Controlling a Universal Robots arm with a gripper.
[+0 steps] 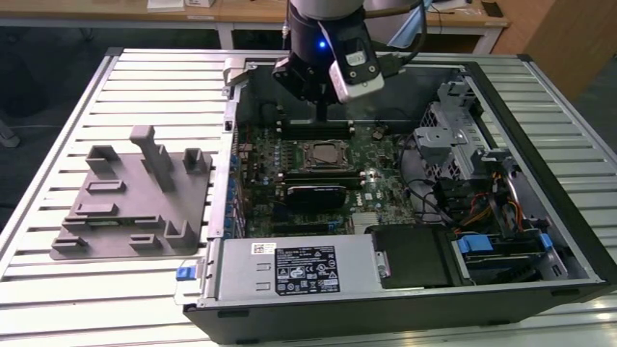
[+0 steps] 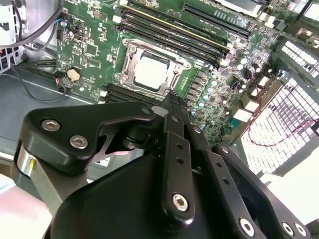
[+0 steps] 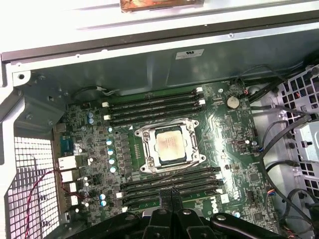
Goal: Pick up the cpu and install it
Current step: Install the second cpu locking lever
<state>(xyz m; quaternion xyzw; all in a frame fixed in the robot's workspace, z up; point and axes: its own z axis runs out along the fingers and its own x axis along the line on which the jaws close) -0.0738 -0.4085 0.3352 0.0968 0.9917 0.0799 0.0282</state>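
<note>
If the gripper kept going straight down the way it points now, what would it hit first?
Probably the motherboard, at the memory slots just beside the CPU socket, rather than the cpu seated in it. The gripper has its fingers together with nothing between them. Depth is hard to judge, so this is approximate.

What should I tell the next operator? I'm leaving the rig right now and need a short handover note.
Tool: fingers closed together, holding nothing, hanging above the motherboard beside the socket.
CPU: already lying in the socket, silvery top plate up; it also shows in the second wrist view.
Grey tray: on the table at the exterior view's left, beside the open computer case.
Done: the CPU is picked and placed in the socket.
Left: I cannot tell whether the socket's frame and lever are latched; check that.
</note>
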